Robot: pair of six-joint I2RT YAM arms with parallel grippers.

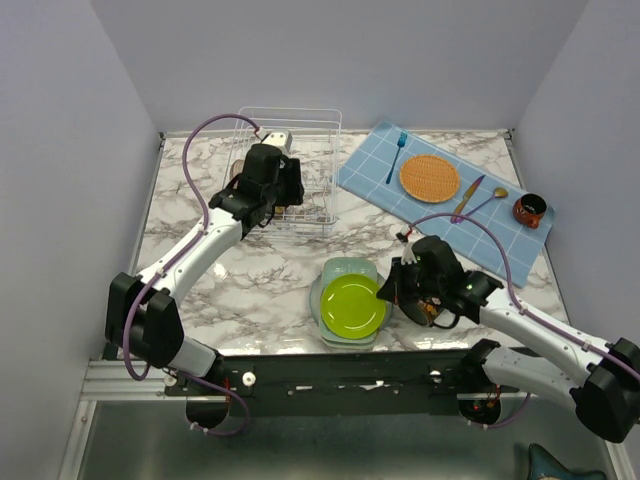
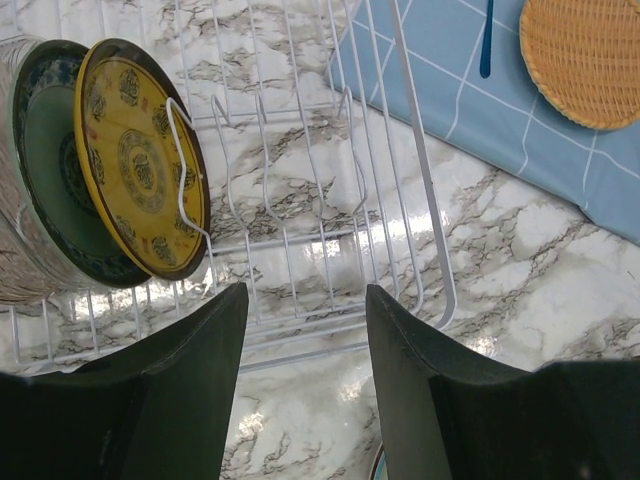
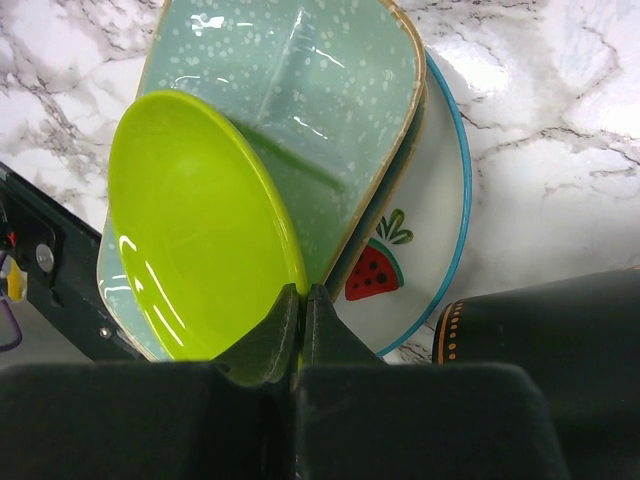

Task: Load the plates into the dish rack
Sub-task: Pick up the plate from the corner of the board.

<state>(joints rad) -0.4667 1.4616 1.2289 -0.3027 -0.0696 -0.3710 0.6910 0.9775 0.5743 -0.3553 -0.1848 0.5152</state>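
Marble counter: well apart from the white wire dish rack, the right pincer clamps only the rim of a glossy lime-green round plate, which may slip; the left pincer hovers half-open, empty, over that rack.

left tool half-open, right tool clamped

1. Table: white marble-pattern top with grey veining and a glossy finish.
2. Back wall: plain, pale grey-lavender, rising from the far table edge.
3. Left wall and right wall: same plain finish, closing off both table sides.
4. Aluminium rail: slotted profile running along the near table edge.
5. Floor: dull grey surface below the near edge.
6. Light: even and diffuse. Bright highlights show on the tabletop in the left wrist view.
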